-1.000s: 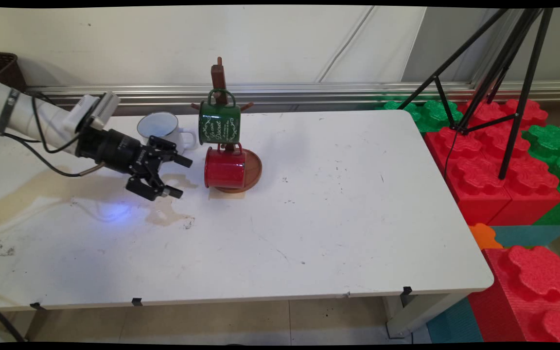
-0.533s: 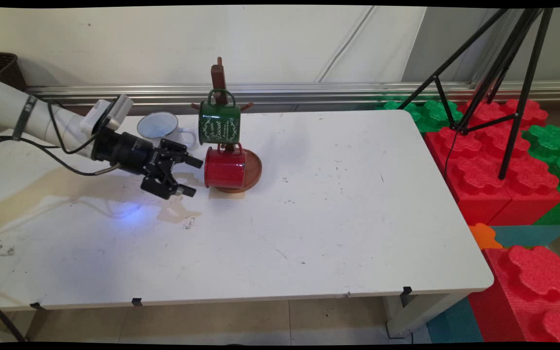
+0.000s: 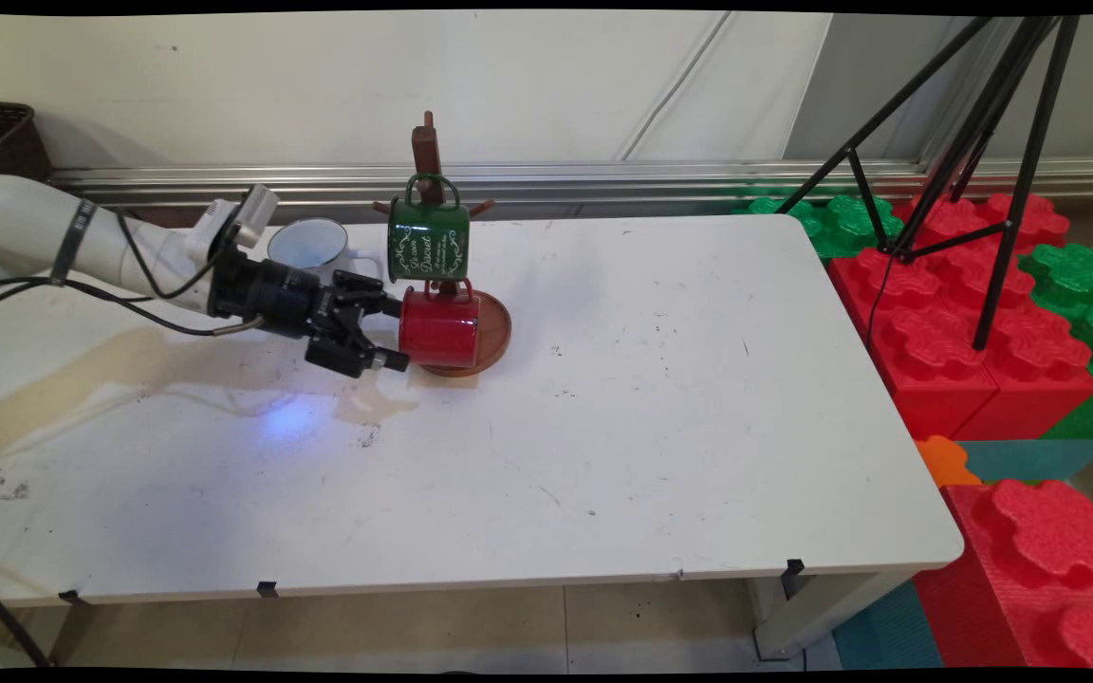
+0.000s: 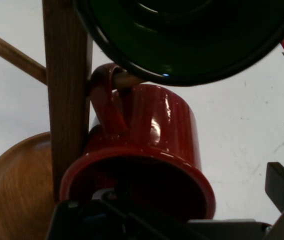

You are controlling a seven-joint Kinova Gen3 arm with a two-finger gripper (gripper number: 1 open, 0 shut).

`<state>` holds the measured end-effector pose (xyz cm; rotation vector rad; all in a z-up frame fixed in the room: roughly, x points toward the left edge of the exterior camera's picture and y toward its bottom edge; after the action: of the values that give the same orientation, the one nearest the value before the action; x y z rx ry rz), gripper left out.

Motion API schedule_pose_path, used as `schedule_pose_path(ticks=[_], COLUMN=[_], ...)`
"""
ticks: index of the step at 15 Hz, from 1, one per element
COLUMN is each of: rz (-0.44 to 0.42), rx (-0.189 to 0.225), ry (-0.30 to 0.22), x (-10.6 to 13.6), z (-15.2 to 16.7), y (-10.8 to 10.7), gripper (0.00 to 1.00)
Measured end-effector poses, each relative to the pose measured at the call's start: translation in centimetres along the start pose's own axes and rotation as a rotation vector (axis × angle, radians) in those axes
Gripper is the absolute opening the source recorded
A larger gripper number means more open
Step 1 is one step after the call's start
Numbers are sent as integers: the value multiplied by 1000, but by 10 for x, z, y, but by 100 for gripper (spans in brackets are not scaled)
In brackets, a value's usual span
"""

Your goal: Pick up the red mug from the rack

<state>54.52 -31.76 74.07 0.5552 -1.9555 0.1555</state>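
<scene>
A red mug hangs by its handle on a low peg of a wooden mug tree, its mouth turned left toward my gripper. The gripper is open and right at the mug's rim, one finger in front of the mouth and one outside the near side. In the hand view the red mug fills the middle, with one fingertip standing off to its right. A green mug hangs just above the red one, and its dark mouth fills the top of the hand view. The tree's post rises at left.
A white mug stands on the table behind my wrist. The tree's round wooden base lies under the red mug. Brownish shadows of my arm fall on the table's left part. Red and green foam blocks and a black tripod stand at the right.
My gripper has moved right, from a gap short of the red mug up to its rim, staying open. The mugs and the tree have not moved.
</scene>
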Motion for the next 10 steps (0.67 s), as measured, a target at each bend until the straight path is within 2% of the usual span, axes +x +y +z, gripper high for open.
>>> schedule_pose_path(ticks=[10], rz=[-75], rx=[39], ry=[49], x=[-20], z=[25], y=[-5], gripper=[100])
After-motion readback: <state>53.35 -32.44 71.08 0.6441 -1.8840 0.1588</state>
